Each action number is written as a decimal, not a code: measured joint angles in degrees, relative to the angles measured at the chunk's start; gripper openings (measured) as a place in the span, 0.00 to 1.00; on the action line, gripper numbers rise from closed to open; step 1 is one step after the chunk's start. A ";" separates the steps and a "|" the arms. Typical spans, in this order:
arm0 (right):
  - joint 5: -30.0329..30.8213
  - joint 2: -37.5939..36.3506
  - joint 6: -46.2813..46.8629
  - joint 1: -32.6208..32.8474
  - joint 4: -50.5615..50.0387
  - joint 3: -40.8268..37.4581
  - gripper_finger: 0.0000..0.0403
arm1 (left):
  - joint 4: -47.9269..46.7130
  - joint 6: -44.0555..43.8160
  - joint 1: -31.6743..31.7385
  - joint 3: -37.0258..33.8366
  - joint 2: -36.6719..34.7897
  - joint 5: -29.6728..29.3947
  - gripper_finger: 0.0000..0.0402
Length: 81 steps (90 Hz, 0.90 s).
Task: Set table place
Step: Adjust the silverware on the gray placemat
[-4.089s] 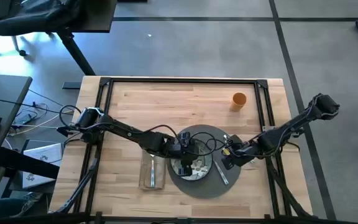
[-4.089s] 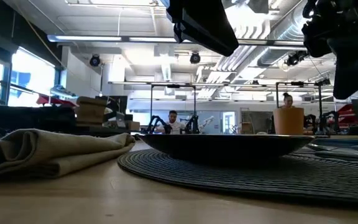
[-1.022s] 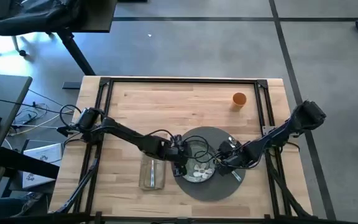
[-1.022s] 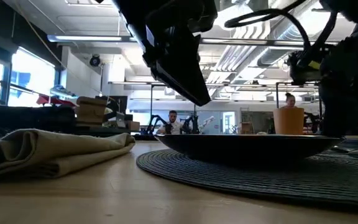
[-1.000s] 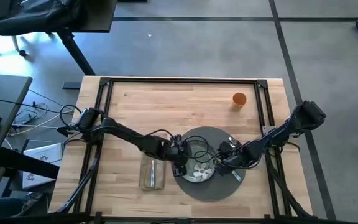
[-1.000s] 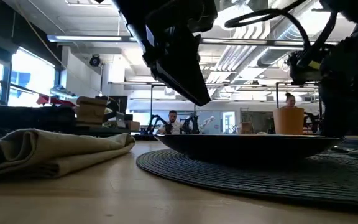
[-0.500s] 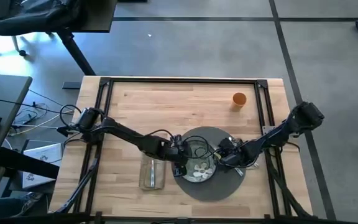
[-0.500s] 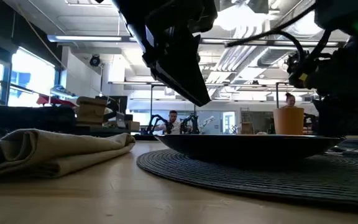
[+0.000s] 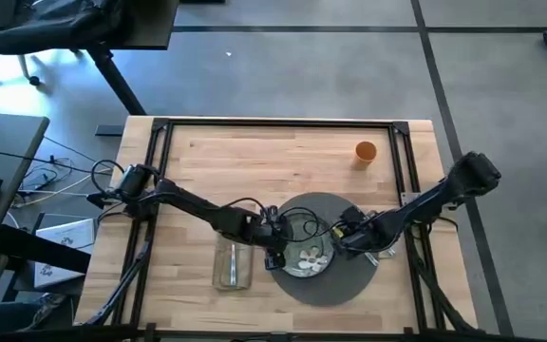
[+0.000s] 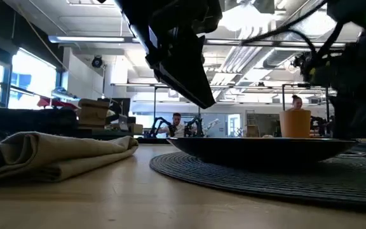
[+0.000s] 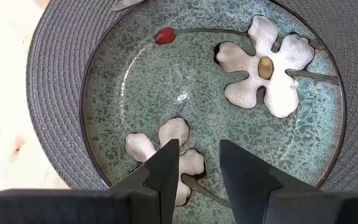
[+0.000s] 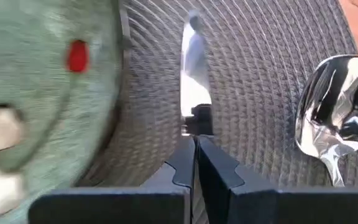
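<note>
A round grey mat [image 9: 335, 282] lies on the table [image 9: 254, 152] near its front edge, and a green floral plate [image 9: 307, 255] sits on it. My left gripper [image 9: 278, 249] hovers open above the plate's left part [image 11: 166, 87] without touching it. My right gripper [image 9: 348, 239] is shut, low over the mat to the right of the plate, with its tips at a knife [image 12: 193, 74] that lies on the mat. A spoon [image 12: 334, 118] rests on the mat beside the knife. The orange cup [image 9: 365, 152] stands at the far right. My right gripper bears down with its shut fingertips [image 12: 185, 163] on the near end of the knife's blade [image 12: 194, 124], coming from above and slanting in from the table's right. The fingers lie along the knife, which is flat on the mat. The handle is hidden under the gripper.
A folded beige napkin [image 9: 233, 271] with a fork on it lies on the wood left of the mat and shows low at the left in the low view [image 10: 49, 156]. Black rails frame the tabletop. Bare wood spans the far half.
My right gripper has gone a little toward the table's right edge, staying shut. The mat has slid the same way along the table, carrying the plate, so its left edge now lies farther from the napkin.
</note>
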 joint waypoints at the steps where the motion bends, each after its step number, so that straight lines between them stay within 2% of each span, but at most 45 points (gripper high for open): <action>1: -0.23 -0.35 -0.04 0.07 -0.21 0.00 0.00 | 0.00 -0.01 0.00 -0.01 0.00 0.00 0.24; 19: -9.24 -4.02 -3.46 3.00 -6.19 0.00 0.00 | 0.00 0.01 0.00 0.01 0.00 0.34 0.24; 36: -13.65 -3.55 -2.23 7.56 -9.64 0.00 0.00 | 0.00 0.01 0.00 0.01 0.00 0.39 0.24; 81: -15.48 -1.42 3.12 13.35 -12.06 0.02 0.00 | 0.09 0.01 0.00 0.01 0.02 0.42 0.24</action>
